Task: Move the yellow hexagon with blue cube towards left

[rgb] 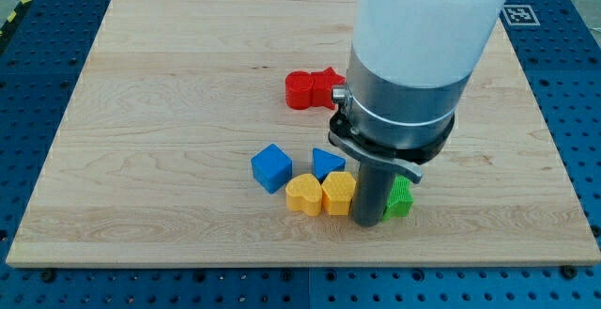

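Observation:
The yellow hexagon [337, 193] lies near the board's bottom edge, touching a second yellow block [302, 194] on its left. The blue cube [271, 167] sits up and to the left of this pair, a little apart. My tip [368, 223] is down on the board right against the yellow hexagon's right side, between it and a green block [402, 199]. The arm's body hides the board above the rod.
A blue triangular block [327, 162] sits just above the two yellow blocks. Two red blocks [310, 89] lie together near the board's middle, partly hidden by the arm. The wooden board [141, 112] lies on a blue perforated table.

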Available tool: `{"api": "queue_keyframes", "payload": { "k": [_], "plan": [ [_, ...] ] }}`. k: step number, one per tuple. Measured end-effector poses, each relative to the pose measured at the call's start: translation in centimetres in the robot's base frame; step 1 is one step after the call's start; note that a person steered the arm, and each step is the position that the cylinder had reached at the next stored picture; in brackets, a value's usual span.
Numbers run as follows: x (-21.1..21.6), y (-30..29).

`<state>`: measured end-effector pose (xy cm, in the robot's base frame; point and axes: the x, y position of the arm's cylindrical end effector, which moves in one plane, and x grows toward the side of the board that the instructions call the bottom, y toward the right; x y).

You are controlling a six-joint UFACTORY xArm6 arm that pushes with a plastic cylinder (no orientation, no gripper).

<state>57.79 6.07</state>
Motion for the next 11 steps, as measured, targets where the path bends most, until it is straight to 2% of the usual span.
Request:
{"api": "queue_keyframes", "payload": {
  "k": [2, 4, 5, 7, 8, 9, 11],
  "plan": [
    [-1.1, -3.9],
    [-3.3, -1.6],
    [-4.7, -5.3],
    [-4.8, -5.7],
    [-2.9, -7.6],
    [-2.9, -7.7],
    [-4.2, -11.8]
  ]
}}
